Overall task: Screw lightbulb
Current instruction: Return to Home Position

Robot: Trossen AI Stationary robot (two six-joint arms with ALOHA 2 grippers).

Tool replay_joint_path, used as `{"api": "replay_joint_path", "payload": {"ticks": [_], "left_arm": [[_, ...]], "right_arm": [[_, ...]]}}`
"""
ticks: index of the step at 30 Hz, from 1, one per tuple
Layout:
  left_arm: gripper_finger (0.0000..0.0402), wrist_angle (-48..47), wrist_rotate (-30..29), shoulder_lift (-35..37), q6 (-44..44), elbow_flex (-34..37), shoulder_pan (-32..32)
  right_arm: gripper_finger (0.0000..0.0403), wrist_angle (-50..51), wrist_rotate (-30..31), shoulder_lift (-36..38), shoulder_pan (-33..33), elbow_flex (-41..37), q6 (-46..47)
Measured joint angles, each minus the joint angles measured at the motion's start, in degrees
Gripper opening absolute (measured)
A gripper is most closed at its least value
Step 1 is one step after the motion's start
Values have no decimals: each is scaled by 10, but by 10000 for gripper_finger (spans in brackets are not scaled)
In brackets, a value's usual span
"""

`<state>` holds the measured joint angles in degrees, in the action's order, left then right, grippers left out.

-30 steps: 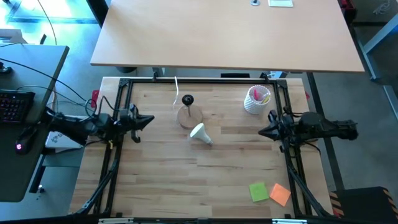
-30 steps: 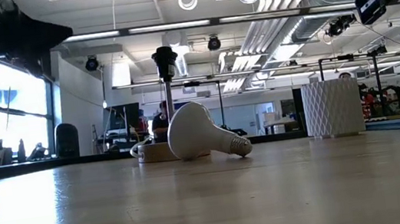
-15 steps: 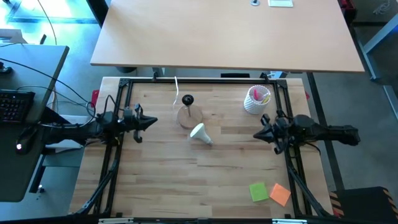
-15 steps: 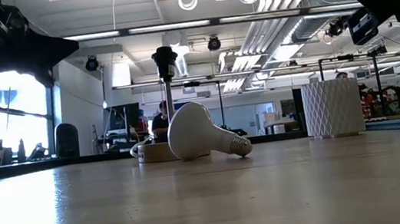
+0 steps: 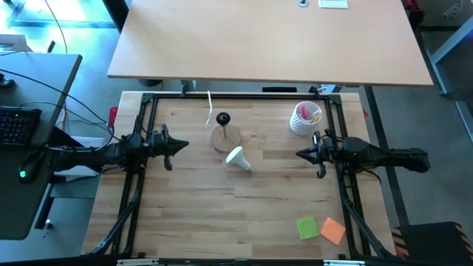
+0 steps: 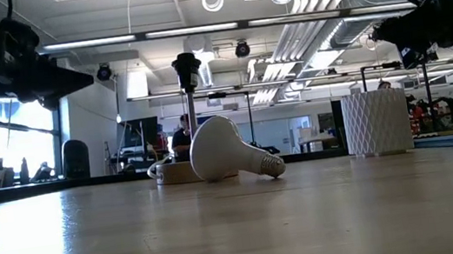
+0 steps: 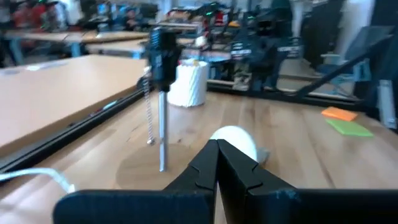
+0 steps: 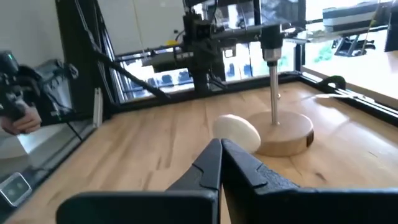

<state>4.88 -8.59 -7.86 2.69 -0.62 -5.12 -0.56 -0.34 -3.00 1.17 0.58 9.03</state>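
The white lightbulb (image 5: 238, 158) lies on its side on the table, its globe against the round wooden lamp base (image 5: 225, 138) with a black socket (image 5: 223, 118) on a thin post. It also shows in the low view (image 6: 225, 151), the left wrist view (image 7: 235, 140) and the right wrist view (image 8: 236, 132). My left gripper (image 5: 185, 145) is shut and empty, left of the bulb and above the table. My right gripper (image 5: 298, 154) is shut and empty, right of the bulb, also above the table.
A white ribbed cup (image 5: 304, 118) with pink items stands at the back right. A green (image 5: 307, 227) and an orange (image 5: 333, 230) sticky note lie at the front right. A black frame (image 5: 236, 94) borders the table. A white cord (image 5: 210, 106) runs from the base.
Both grippers have moved inward toward the bulb: my left gripper toward the table's right, my right gripper toward the table's left. Bulb and lamp base have stayed in place.
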Motion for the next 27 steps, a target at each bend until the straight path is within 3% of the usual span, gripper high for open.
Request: {"api": "replay_joint_path", "payload": {"ticks": [3, 20, 27], "left_arm": [[0, -26, -25, 0, 29, 0, 0], [0, -26, -25, 0, 42, 0, 0], [0, -27, -24, 78, 42, 0, 19]], "right_arm": [[0, 0, 1, -11, 0, 0, -17], [0, 0, 1, -16, 0, 0, -20], [0, -9, 1, 29, -20, 0, -20]]}}
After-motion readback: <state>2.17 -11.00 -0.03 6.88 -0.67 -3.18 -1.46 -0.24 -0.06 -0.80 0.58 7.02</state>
